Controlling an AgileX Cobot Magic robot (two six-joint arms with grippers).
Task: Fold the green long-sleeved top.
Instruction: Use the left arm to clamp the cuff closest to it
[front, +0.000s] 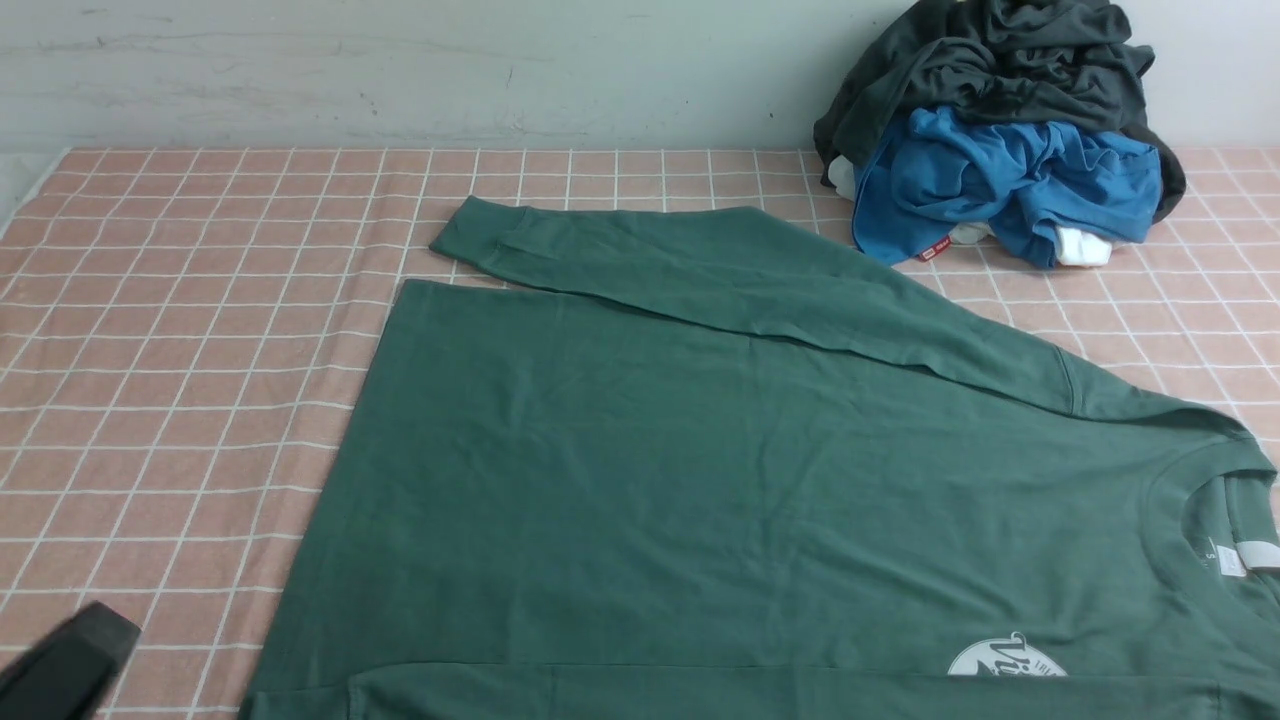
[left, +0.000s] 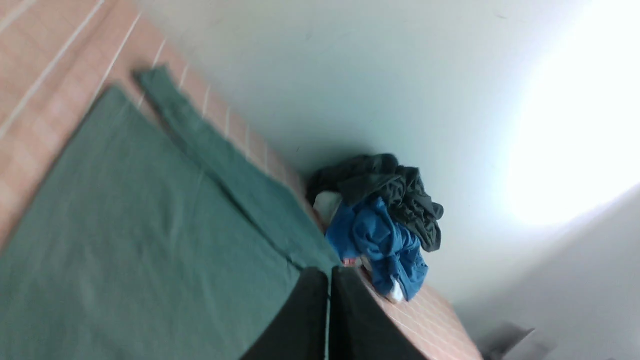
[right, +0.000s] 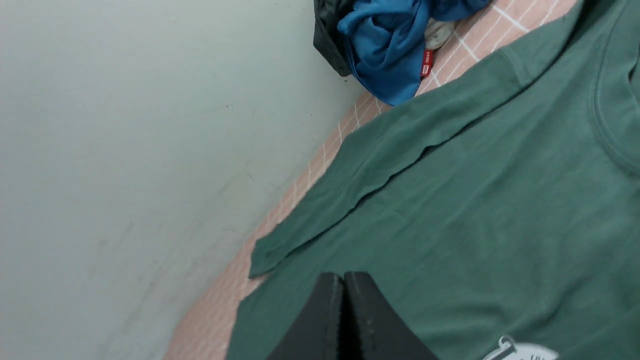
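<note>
The green long-sleeved top (front: 700, 470) lies spread flat on the pink checked cloth, its neck with a white tag (front: 1250, 555) at the right and its hem at the left. One sleeve (front: 720, 275) runs along the far edge of the body, cuff at the left. A white round logo (front: 1005, 660) shows at the near edge. My left gripper (front: 85, 640) hangs at the near left corner, shut and empty, off the top. In the left wrist view the top (left: 125, 225) lies beyond it. My right gripper (right: 343, 276) is shut and empty above the top (right: 475, 210); the front view does not show it.
A pile of clothes stands at the back right against the wall: a dark grey garment (front: 1000, 70) on a bright blue one (front: 1000, 185), with some white fabric under them. The pale wall (front: 400, 70) runs along the back of the table. The pink checked cloth (front: 180, 330) is bare at the left.
</note>
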